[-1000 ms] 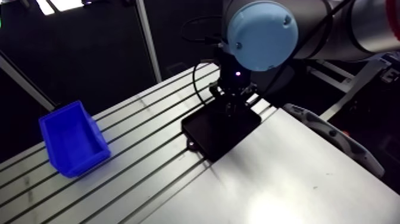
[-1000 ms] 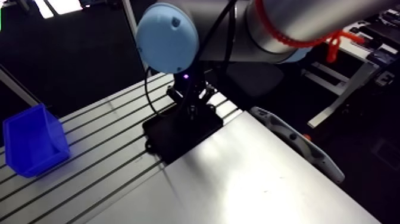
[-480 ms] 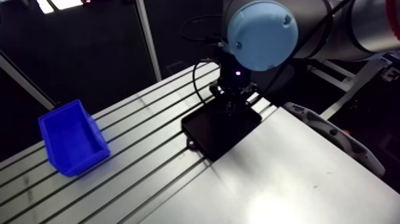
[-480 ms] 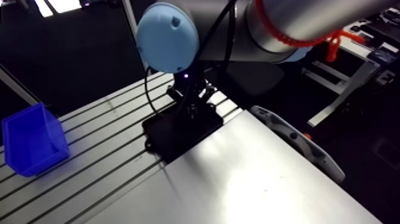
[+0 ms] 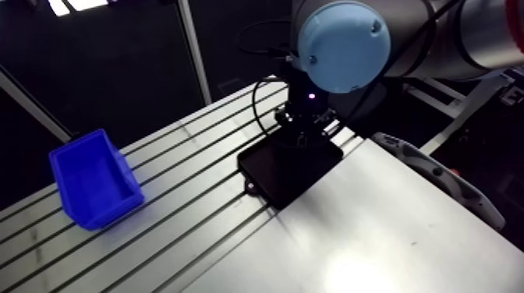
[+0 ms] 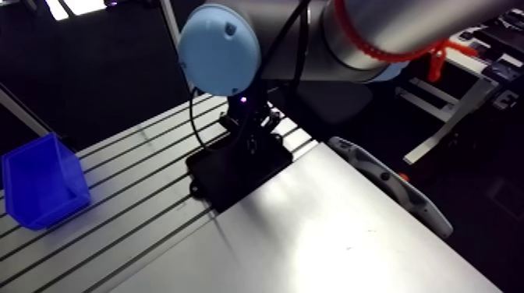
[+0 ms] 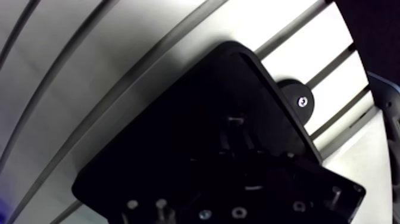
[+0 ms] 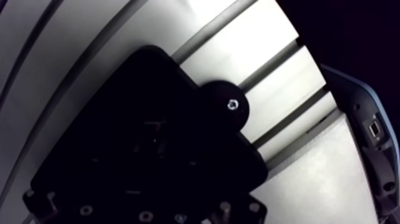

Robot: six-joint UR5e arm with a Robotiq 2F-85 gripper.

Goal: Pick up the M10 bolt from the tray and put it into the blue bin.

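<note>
End effector [image 5: 300,142] low over black tray [image 5: 273,178]; we cannot tell its grip.
Only the arm view shows the blue bin [image 5: 93,183], well apart.

Bare table [image 5: 187,204] is left between the tray [image 5: 279,176] and the blue bin [image 5: 93,187]. A grey handset [image 5: 427,171] is laid near the tray.

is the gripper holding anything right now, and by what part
It cannot be told. The gripper is low over the black tray, and the wrist view is too dark there to show whether anything is held.
</note>
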